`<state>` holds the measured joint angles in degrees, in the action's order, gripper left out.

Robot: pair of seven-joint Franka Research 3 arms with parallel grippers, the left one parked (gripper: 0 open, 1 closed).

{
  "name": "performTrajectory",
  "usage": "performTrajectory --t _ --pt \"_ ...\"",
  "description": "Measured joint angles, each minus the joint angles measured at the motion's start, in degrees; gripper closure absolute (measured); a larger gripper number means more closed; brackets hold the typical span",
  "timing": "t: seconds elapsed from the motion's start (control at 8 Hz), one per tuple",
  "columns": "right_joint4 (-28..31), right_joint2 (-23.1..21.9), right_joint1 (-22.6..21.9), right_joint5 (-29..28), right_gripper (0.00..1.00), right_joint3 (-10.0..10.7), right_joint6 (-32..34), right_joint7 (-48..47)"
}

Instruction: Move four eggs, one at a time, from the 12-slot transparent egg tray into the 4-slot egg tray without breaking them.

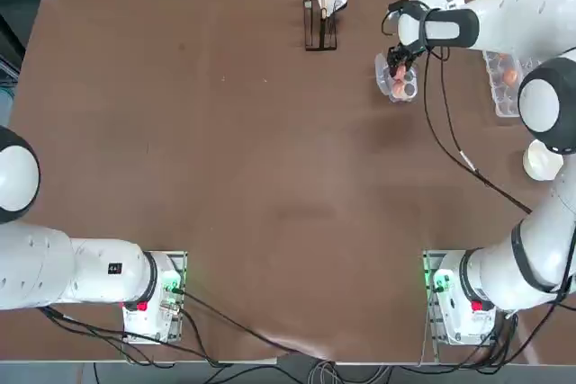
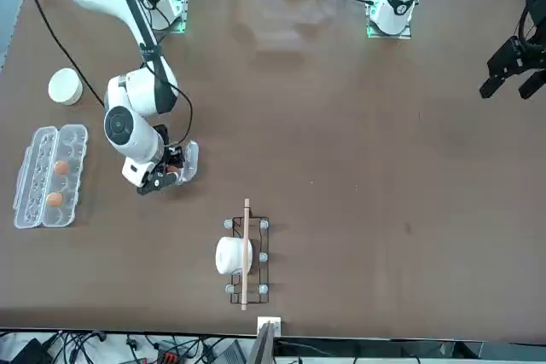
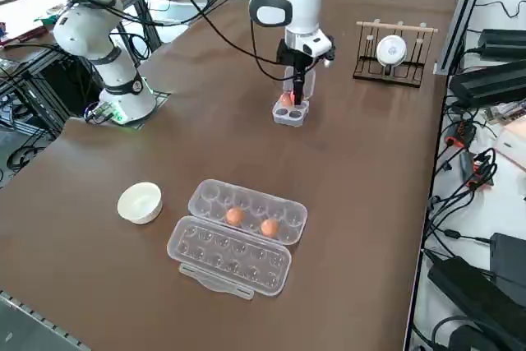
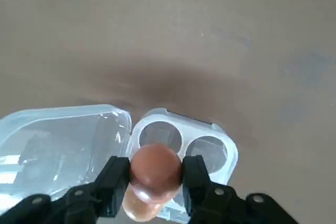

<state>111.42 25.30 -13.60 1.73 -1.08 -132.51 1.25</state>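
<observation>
From overhead, the right gripper (image 1: 399,62) hangs at the far right part of the brown worktop (image 1: 252,177), directly above the 4-slot egg tray (image 1: 397,78). An orange-brown egg shows in the tray just beneath the fingers. Off to the fingers' right, near the worktop edge, lies the 12-slot transparent egg tray (image 1: 504,83), partly hidden by the arm, with one egg visible in it. A white bowl (image 1: 543,160) sits nearer the robot's base than that long tray.

From the front, the gripper (image 2: 162,178) points down over the small tray (image 2: 186,162), whose clear lid flap lies open beside it. Well apart from the fingers, the long tray (image 2: 49,175) holds two eggs (image 2: 60,167) in one row of cups — the bowl (image 2: 65,86) stands beyond it. A wire rack with a wooden rod and a white roll (image 2: 243,255) stands apart on the camera's side.

From the right side, the gripper (image 3: 297,88) stands upright over the small tray (image 3: 290,112), an egg (image 3: 285,99) at its tip. The long tray (image 3: 238,232) lies open, well clear of the fingers, two eggs (image 3: 235,216) side by side in the cup row next to its lid, the bowl (image 3: 139,202) next to it.

At the wrist, the fingers (image 4: 115,179) are closed tight on one egg (image 4: 155,166) — it sits clamped between both pads, above the small tray (image 4: 207,153). A second egg (image 4: 140,203) lies in a cup just below the held one. Two cups beyond the fingers are clear, and the lid flap (image 4: 58,140) lies spread to one side.
</observation>
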Motion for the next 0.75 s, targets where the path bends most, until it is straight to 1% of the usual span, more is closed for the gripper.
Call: performTrajectory --t 0.12,0.25,0.38,0.5,0.62,0.75 --pt "0.1 0.1 0.0 0.0 0.41 0.1 0.0 0.0" --pt "0.2 0.1 0.0 0.1 0.36 0.1 -0.1 0.0" --pt "0.2 0.1 0.0 0.1 0.28 0.2 -0.1 0.0" --pt "0.2 0.1 0.0 0.1 0.1 0.2 -0.1 0.0" --pt "0.2 0.1 0.0 0.1 0.0 0.2 -0.1 0.0" --pt "0.2 0.1 0.0 0.1 0.0 0.2 -0.1 0.0"
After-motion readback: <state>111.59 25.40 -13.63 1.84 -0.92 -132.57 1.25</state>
